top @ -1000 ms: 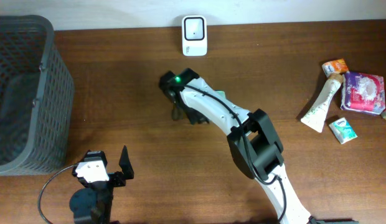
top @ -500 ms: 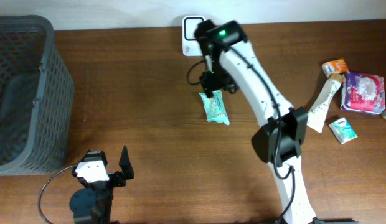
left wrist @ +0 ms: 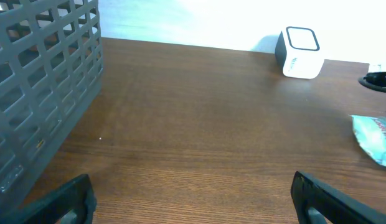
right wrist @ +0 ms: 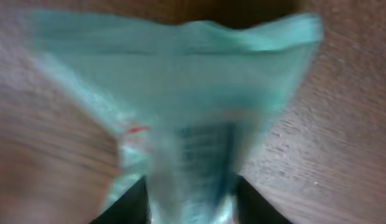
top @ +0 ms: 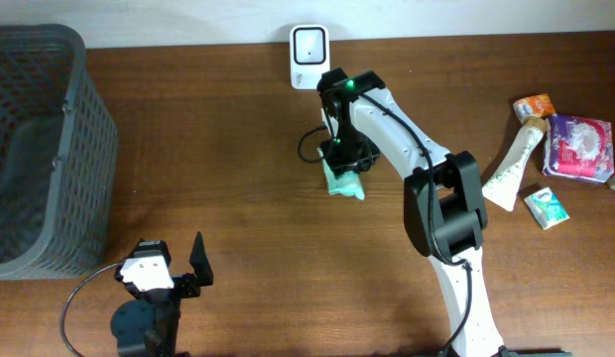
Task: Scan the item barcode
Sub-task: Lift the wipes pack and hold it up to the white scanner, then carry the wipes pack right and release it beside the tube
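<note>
Brown counter (top: 218,149) stretches below a white scanner (top: 308,57), and near it the teal packet (top: 344,182) is pinched by the right fingers (right wrist: 132,208), barcode toward the wrist camera, while the left fingers (left wrist: 71,199) rest spread wide well apart, so pickup looks done and the scan itself not yet made.
</note>
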`<state>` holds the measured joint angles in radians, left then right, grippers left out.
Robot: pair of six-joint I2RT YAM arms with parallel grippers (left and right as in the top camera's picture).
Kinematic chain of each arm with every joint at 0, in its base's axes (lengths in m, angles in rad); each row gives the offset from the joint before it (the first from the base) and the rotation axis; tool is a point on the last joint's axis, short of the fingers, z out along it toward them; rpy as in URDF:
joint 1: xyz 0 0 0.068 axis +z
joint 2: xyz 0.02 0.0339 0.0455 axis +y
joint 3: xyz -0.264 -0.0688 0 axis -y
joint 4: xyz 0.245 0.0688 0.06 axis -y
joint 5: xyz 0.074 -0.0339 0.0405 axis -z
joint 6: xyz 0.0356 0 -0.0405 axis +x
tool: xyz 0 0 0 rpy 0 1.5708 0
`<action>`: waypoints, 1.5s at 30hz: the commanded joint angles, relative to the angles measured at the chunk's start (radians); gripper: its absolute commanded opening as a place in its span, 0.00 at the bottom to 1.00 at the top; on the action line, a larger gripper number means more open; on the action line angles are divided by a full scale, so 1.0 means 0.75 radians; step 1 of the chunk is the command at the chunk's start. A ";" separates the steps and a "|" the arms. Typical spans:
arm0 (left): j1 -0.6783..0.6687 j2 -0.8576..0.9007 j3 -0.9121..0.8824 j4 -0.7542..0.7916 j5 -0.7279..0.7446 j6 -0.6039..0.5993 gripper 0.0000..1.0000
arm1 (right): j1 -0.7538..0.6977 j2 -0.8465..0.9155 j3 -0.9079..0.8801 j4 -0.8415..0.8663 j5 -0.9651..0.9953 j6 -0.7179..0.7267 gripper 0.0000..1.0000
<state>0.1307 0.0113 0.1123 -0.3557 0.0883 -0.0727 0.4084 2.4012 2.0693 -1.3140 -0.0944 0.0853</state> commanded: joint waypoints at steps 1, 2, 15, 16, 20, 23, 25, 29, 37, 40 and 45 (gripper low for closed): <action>0.005 -0.006 -0.003 -0.008 -0.009 -0.012 0.99 | 0.007 -0.009 0.008 0.035 -0.025 0.002 0.08; 0.005 -0.006 -0.003 -0.008 -0.009 -0.012 0.99 | 0.007 -0.009 0.020 0.039 -0.024 0.011 0.04; 0.005 -0.006 -0.003 -0.008 -0.009 -0.012 0.99 | 0.005 -0.028 0.544 0.583 0.204 0.046 0.04; 0.005 -0.006 -0.003 -0.008 -0.009 -0.012 0.99 | 0.005 -0.022 0.532 0.671 0.224 0.045 0.04; 0.005 -0.006 -0.003 -0.008 -0.009 -0.012 0.99 | 0.005 0.040 0.490 0.937 0.369 -0.020 0.04; 0.005 -0.006 -0.003 -0.008 -0.009 -0.012 0.99 | 0.005 0.125 0.490 1.004 0.387 -0.151 0.04; 0.005 -0.006 -0.003 -0.008 -0.009 -0.012 0.99 | 0.005 0.160 0.490 1.021 0.388 -0.180 0.04; 0.005 -0.006 -0.003 -0.008 -0.009 -0.012 0.99 | 0.003 0.183 0.490 1.061 0.390 -0.179 0.04; 0.005 -0.006 -0.003 -0.008 -0.009 -0.012 0.99 | -0.024 0.070 0.495 1.022 0.969 -0.143 0.04; 0.005 -0.006 -0.003 -0.008 -0.009 -0.012 0.99 | -0.095 -0.014 0.495 0.807 1.054 -0.069 0.04; 0.005 -0.006 -0.003 -0.008 -0.009 -0.012 0.99 | -0.315 -0.091 0.495 0.308 1.055 0.179 0.04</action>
<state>0.1307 0.0109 0.1123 -0.3557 0.0883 -0.0727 0.2871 2.4130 2.4290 -0.9844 0.6212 0.0803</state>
